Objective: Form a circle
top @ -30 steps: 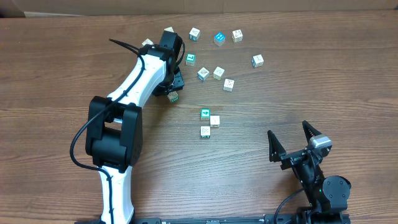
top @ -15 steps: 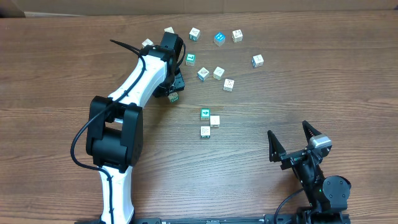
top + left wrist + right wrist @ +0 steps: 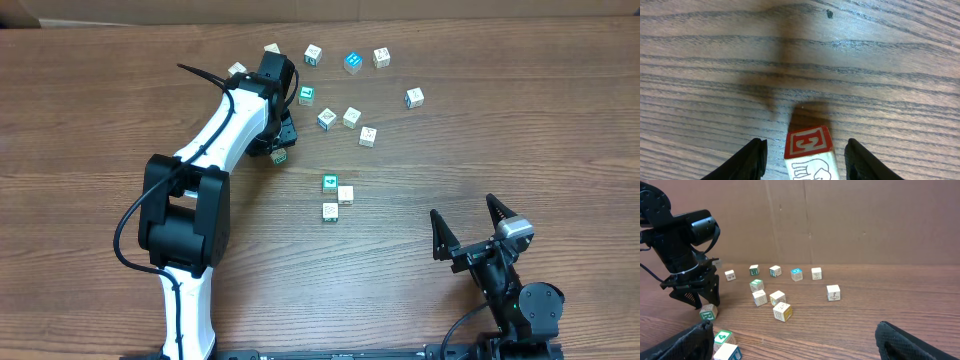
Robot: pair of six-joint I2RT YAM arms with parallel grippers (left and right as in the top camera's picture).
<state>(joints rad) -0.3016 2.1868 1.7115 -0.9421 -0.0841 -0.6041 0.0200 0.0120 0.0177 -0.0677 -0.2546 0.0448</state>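
Left gripper [image 3: 805,148]: fingers spread, straddling small pale wood cube [image 3: 812,167] with red-framed letter face and elephant print. Gaps both sides, no pinch. Likely lining up grab to close ring's open left side. Other printed cubes [image 3: 352,62], pale wood and teal, sharp-edged: ragged arc far-centre, three clustered mid-table. Grained brown tabletop [image 3: 540,120], matte. Right gripper [image 3: 464,210]: fingers wide apart, empty, parked.
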